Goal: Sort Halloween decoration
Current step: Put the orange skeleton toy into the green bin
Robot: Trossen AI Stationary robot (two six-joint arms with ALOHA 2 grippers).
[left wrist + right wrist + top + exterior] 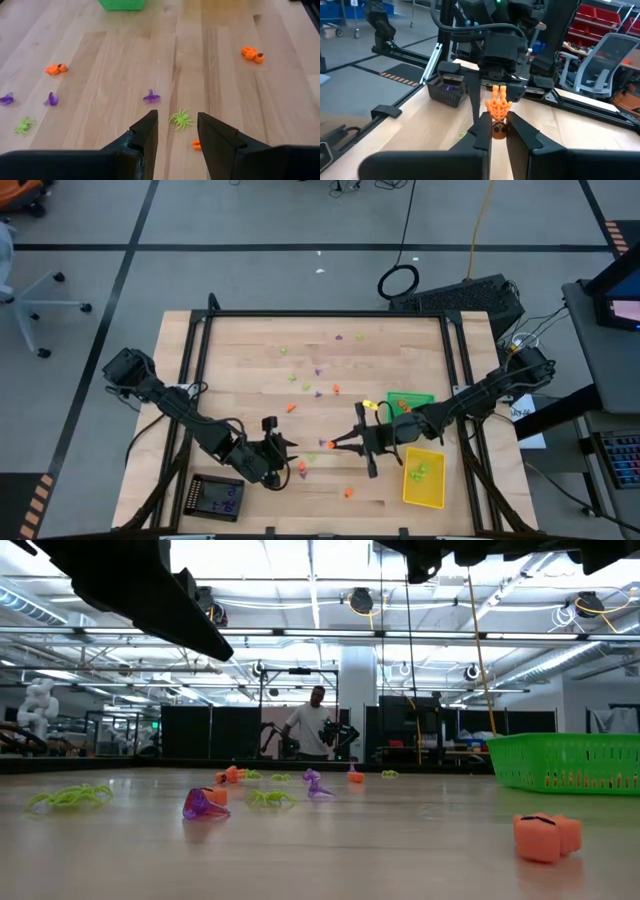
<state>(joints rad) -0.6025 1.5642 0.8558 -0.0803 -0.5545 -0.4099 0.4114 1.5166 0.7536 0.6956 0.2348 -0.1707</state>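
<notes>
Right end effector (498, 125) pinching a small orange plastic skeleton-hand trinket (498, 106) beside the green mesh plastic tray (411, 399), left end effector (177, 131) spread above a lime plastic spider (180, 119) on the wooden counter (400, 350)

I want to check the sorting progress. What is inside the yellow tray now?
In the high view the yellow tray holds a few lime green trinkets, lying near its upper half. The rest of its floor looks bare. Nothing covers the tray, but the trinkets are too small to count.
</notes>
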